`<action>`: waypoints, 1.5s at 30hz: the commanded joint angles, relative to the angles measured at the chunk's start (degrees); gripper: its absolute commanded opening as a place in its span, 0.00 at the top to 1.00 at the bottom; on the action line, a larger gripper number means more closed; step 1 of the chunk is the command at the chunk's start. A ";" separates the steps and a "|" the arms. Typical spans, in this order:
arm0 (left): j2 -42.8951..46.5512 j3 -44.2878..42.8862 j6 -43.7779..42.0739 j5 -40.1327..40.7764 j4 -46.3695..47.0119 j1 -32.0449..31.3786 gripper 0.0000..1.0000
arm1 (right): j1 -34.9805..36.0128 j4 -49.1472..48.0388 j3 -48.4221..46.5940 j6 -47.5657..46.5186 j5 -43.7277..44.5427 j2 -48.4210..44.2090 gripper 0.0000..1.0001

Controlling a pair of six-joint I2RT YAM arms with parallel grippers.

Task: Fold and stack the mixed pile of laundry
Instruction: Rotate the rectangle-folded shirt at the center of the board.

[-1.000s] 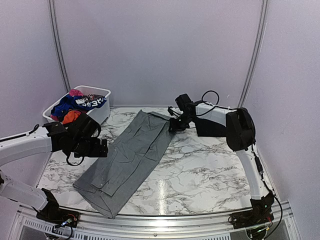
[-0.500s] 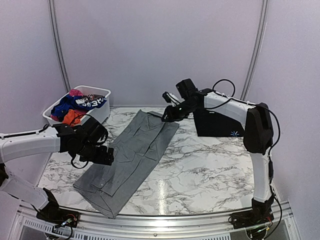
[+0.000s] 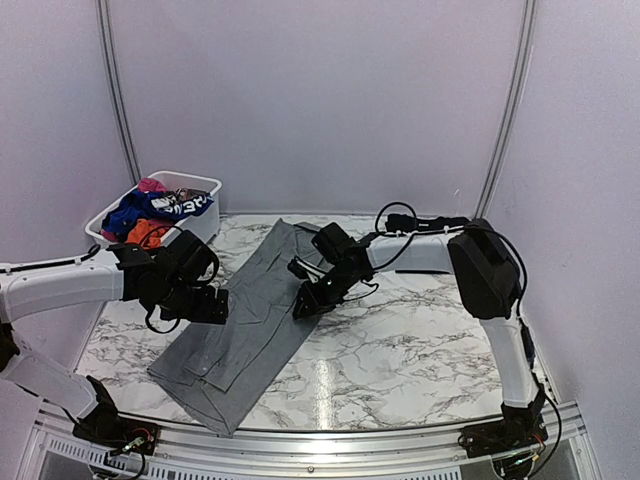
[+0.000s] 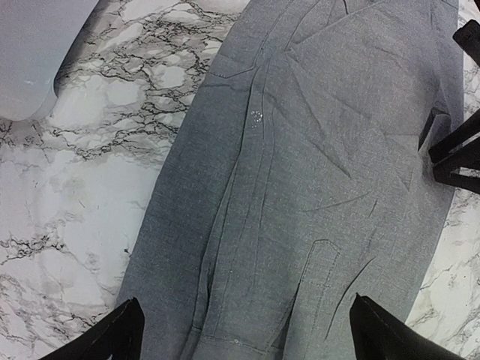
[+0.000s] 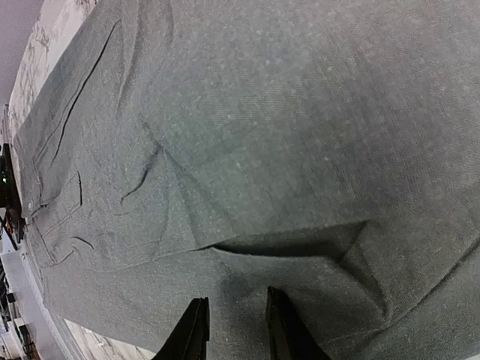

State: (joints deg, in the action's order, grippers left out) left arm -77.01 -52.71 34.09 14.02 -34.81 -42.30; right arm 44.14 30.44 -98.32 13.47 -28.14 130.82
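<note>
Across the bench (image 3: 420, 330) a grey garment (image 3: 265, 315) lies flat and long, likely spread out for folding. Left gripper (image 3: 205, 300) hovers over its left edge, jaws released wide. Right gripper (image 3: 308, 303) sits low at the right edge, jaws narrowed; whether they pinch cloth is unclear. Other laundry (image 3: 150, 215) sits in the basket (image 3: 205, 225), far left
</note>
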 commanded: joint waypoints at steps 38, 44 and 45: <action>-26.94 -12.55 -13.84 -18.41 13.83 -9.43 0.58 | -7.73 -8.94 34.87 2.70 -4.10 -23.08 0.74; -27.34 -6.85 -10.96 -16.17 13.89 -14.81 0.76 | -7.37 -9.87 41.24 0.70 -3.40 -24.75 0.76; -27.09 -6.04 -9.89 -15.74 13.60 -15.94 0.78 | -6.97 -10.17 42.18 0.80 -3.49 -25.81 0.76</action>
State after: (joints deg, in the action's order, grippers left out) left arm -103.46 -61.47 21.98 -2.79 -21.17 -54.54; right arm 36.12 20.71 -60.23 14.57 -32.99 106.54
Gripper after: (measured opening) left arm 0.250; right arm 0.246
